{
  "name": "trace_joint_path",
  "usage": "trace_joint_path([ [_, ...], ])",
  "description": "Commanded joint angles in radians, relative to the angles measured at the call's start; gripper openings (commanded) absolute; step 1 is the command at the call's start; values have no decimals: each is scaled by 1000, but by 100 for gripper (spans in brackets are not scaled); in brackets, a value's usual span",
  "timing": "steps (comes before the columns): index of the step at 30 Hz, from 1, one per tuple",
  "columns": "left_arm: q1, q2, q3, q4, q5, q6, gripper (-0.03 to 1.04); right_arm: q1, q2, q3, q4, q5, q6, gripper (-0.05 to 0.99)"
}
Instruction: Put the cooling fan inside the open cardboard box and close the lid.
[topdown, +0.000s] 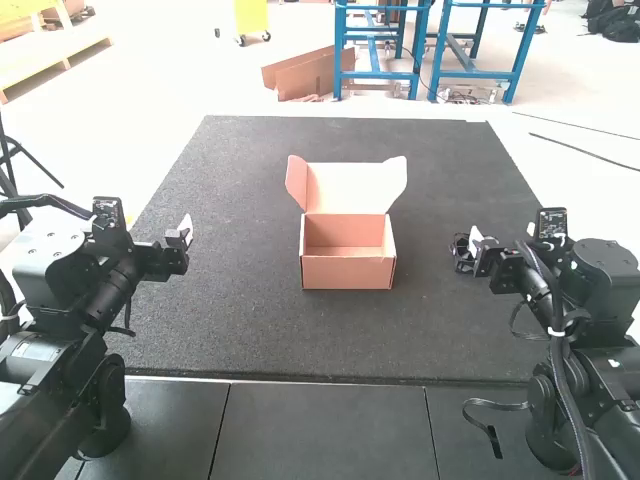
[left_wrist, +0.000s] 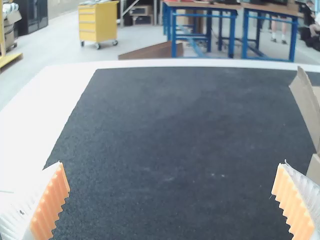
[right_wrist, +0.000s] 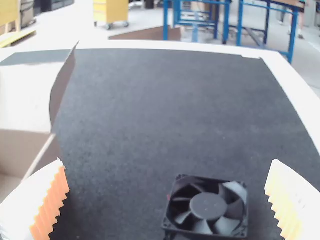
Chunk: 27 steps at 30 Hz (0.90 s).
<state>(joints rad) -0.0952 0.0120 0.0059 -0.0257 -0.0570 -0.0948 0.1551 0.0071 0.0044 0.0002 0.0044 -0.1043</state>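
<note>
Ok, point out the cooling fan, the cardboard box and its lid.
cooling fan (right_wrist: 207, 206), right wrist view, on its hub.
cardboard box (topdown: 348, 271), high view, on its front wall.
lid (topdown: 345, 188), high view, on its inner face.

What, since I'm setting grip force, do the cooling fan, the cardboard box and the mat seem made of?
Cooling fan: probably black moulded plastic, with a slight sheen on blades and hub.
Cardboard box: plain brown cardboard, matte, creased at the folds.
Mat: dark, grainy, matte; perhaps rubber or foam, the look leaves it open.
</note>
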Motion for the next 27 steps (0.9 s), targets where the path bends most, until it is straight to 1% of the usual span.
trace_joint_path([
  [1,12,-14,-6,9,-7,0,96,-3,-10,-4,6,-12,5,91],
  [4,12,-12,-7,12,-7,4,96,-3,-10,-6,4,-12,12,91],
  [13,12,-14,-6,30,-9,-2,96,-2,-10,-4,11,-12,34,91],
  [19,12,-12,-6,59,-7,-5,96,-3,-10,-4,55,-12,71,91],
  [21,12,-12,-7,81,-12,-3,96,-3,-10,-4,81,-12,72,91],
  [22,12,-14,-7,96,-24,-2,96,-2,-10,-4,100,-12,74,91],
  [27,14,-12,-7,201,-61,3,96,-2,-10,-4,199,0,74,91],
])
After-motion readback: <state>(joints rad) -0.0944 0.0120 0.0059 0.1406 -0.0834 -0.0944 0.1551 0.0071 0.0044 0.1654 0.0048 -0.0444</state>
